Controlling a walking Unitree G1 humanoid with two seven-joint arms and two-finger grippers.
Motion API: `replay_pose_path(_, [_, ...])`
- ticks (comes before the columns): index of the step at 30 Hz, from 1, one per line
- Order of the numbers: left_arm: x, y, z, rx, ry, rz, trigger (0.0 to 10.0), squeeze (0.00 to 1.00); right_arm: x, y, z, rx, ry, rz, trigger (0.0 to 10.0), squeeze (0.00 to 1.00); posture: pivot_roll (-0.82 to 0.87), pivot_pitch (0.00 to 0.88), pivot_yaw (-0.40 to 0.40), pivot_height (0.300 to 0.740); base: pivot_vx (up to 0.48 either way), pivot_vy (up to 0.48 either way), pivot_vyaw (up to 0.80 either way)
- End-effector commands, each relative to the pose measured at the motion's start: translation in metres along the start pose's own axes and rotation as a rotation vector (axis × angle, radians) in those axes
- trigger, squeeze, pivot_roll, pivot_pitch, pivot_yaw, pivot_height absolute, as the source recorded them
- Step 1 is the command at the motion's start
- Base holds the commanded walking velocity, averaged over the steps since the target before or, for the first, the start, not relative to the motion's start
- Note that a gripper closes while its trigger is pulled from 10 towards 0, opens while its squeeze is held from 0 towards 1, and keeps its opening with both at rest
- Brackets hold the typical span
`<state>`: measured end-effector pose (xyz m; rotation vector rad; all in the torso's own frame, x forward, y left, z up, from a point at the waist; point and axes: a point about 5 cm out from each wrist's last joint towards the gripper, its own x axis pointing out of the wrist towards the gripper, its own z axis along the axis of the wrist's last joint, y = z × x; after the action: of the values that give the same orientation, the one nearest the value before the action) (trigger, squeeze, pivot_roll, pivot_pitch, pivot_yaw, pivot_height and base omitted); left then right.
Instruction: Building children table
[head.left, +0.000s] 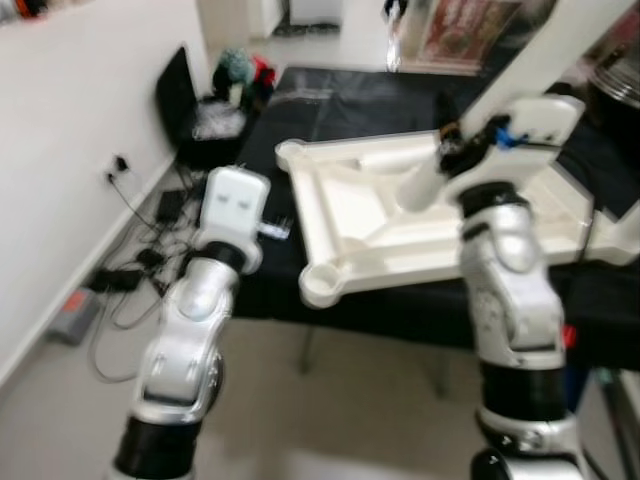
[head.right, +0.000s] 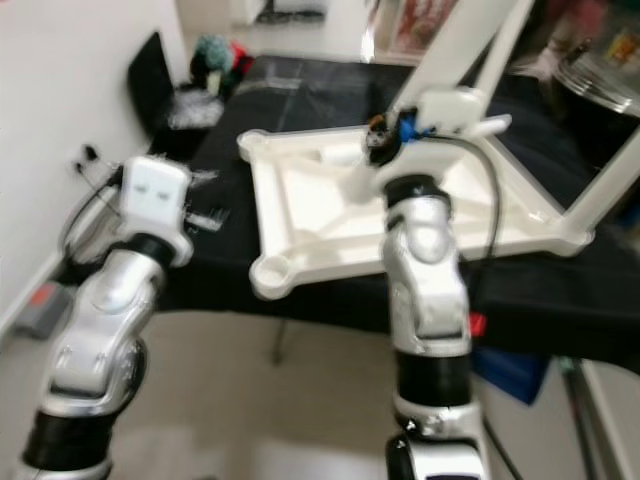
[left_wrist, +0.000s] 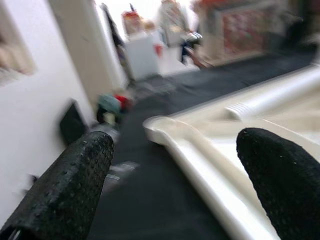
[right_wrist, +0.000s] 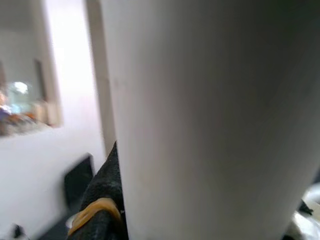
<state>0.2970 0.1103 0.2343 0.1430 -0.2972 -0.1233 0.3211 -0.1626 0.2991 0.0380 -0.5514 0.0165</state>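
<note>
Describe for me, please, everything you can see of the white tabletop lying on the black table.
The tabletop looks like glossy white plastic and lies upside down on the black table, showing raised ribs and round leg sockets at the corners. One near corner lies close to the table's edge. A white leg is held slanted over its middle by the right gripper.

No text, label, brand, number or sign can be read in any view; the pictures are blurred.
</note>
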Motion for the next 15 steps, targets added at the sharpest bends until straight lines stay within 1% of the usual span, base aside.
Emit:
replay_pose_path(1, [-0.003, -0.003, -0.002, 0.0, 0.015, -0.019, 10.0, 0.0, 0.003, 0.001, 0.003, 0.013, -0.006, 0.016, 10.0, 0.0, 0.14, 0.131, -0.022, 0.74, 0.0, 0.0, 0.0])
replay_pose_path(2, [-0.005, -0.004, -0.003, -0.002, 0.022, -0.025, 10.0, 0.0, 0.005, 0.0, 0.003, 0.007, -0.006, 0.025, 10.0, 0.0, 0.14, 0.131, -0.022, 0.74, 0.0, 0.0, 0.0])
replay_pose_path(6, [-0.005, -0.004, -0.003, -0.002, 0.022, -0.025, 10.0, 0.0, 0.005, 0.0, 0.003, 0.007, -0.006, 0.025, 10.0, 0.0, 0.14, 0.131, -0.022, 0.74, 0.0, 0.0, 0.0])
replay_pose_path(7, [-0.008, -0.006, -0.005, -0.014, 0.03, -0.032, 10.0, 0.0, 0.008, -0.001, 0.004, 0.011, -0.004, 0.03, 10.0, 0.0, 0.13, 0.135, -0.018, 0.74, 0.0, 0.0, 0.0])
replay_pose_path(8, [-0.011, -0.008, -0.005, -0.025, 0.035, -0.039, 10.0, 0.0, 0.013, -0.003, 0.007, 0.021, -0.014, 0.031, 10.0, 0.0, 0.14, 0.147, -0.026, 0.74, 0.0, 0.0, 0.74])
replay_pose_path(10, [-0.011, -0.008, -0.005, -0.025, 0.035, -0.039, 10.0, 0.0, 0.013, -0.003, 0.007, 0.021, -0.014, 0.031, 10.0, 0.0, 0.14, 0.147, -0.026, 0.74, 0.0, 0.0, 0.74])
replay_pose_path(11, [-0.013, -0.011, -0.005, -0.034, 0.036, -0.046, 10.0, 0.0, 0.018, -0.004, 0.01, 0.027, -0.026, 0.039, 10.0, 0.0, 0.14, 0.15, -0.028, 0.74, 0.0, 0.0, 0.8])
replay_pose_path(12, [-0.013, -0.011, -0.005, -0.034, 0.036, -0.046, 10.0, 0.0, 0.018, -0.004, 0.01, 0.027, -0.026, 0.039, 10.0, 0.0, 0.14, 0.15, -0.028, 0.74, 0.0, 0.0, 0.8])
replay_pose_path(14, [-0.017, -0.017, -0.003, -0.051, 0.038, -0.067, 10.0, 0.0, 0.033, -0.005, 0.015, 0.012, -0.035, 0.06, 10.0, 0.0, 0.14, 0.16, -0.03, 0.74, 0.0, 0.0, 0.8])
replay_pose_path(15, [-0.017, -0.017, -0.003, -0.051, 0.038, -0.067, 10.0, 0.0, 0.033, -0.005, 0.015, 0.012, -0.035, 0.06, 10.0, 0.0, 0.14, 0.16, -0.03, 0.74, 0.0, 0.0, 0.8])
